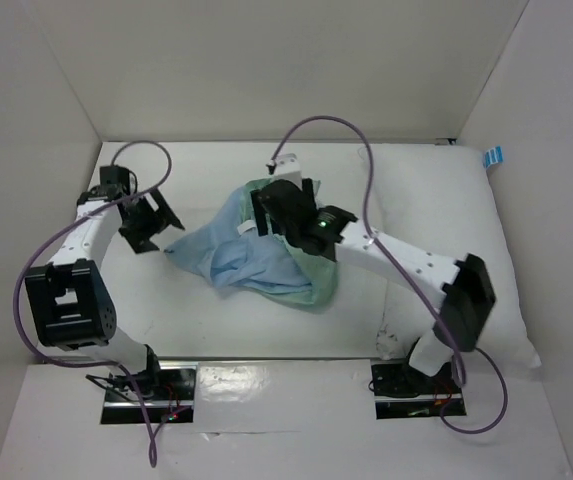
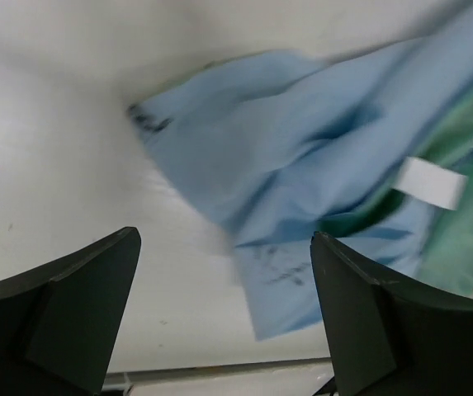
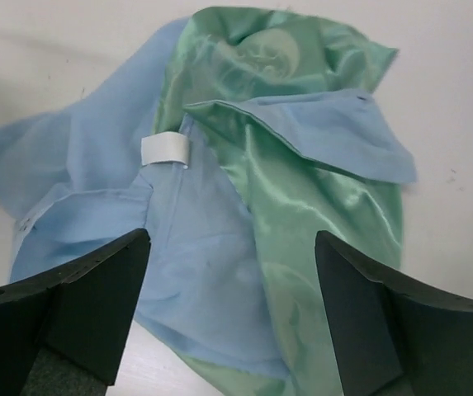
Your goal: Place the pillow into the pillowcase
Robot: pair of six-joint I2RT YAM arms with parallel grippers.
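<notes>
Plain white walls close in the counter [image 1: 201,325] on three sides: a back wall [image 1: 286,60], a left wall [image 1: 16,170] and a right wall [image 1: 561,200]. The counter is white and matte. A glossy strip [image 1: 256,385] along its near edge reflects the soft, even light.

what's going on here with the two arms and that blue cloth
The pillowcase lies crumpled mid-table. The left gripper and the right gripper are both open and aimed at the cloth, gripping nothing. The white pillow lies off to the right beneath the right arm, not yet in the case.
</notes>
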